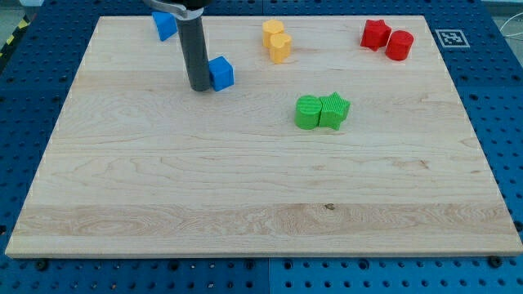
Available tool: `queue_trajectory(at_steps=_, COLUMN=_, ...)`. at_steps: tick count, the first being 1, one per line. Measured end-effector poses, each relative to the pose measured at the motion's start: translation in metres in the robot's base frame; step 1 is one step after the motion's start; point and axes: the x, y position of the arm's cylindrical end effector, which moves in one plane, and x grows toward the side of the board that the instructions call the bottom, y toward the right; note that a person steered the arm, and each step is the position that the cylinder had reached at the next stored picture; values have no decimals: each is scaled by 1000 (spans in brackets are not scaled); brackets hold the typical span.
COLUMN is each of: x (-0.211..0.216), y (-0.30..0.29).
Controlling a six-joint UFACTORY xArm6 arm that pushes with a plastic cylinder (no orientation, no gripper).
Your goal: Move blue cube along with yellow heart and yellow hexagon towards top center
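Note:
The blue cube (pixel 221 73) sits on the wooden board (pixel 261 188) left of the top centre. My tip (pixel 198 86) stands right against the cube's left side. Two yellow blocks touch each other near the top centre: the upper one (pixel 273 32) and the lower one (pixel 280 47). I cannot tell which is the heart and which the hexagon. They lie up and to the right of the blue cube, about a cube's width or more away.
Another blue block (pixel 164 25) sits at the top left, partly behind the rod. Two green blocks (pixel 309 112) (pixel 333 110) touch right of centre. A red star-like block (pixel 375 33) and a red cylinder (pixel 400 45) sit at the top right.

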Motion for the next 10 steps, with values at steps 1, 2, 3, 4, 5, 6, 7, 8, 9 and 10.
queue_trajectory(at_steps=1, x=-16, y=1)
queue_trajectory(at_steps=2, x=-34, y=3)
queue_trajectory(at_steps=3, x=-22, y=36)
queue_trajectory(at_steps=4, x=-3, y=48)
queue_trajectory(at_steps=5, x=10, y=68)
queue_trajectory(at_steps=6, x=10, y=102)
queue_trajectory(at_steps=7, x=-18, y=133)
queue_trajectory(at_steps=8, x=-43, y=137)
queue_trajectory(at_steps=9, x=-60, y=159)
queue_trajectory(at_steps=10, x=-85, y=193)
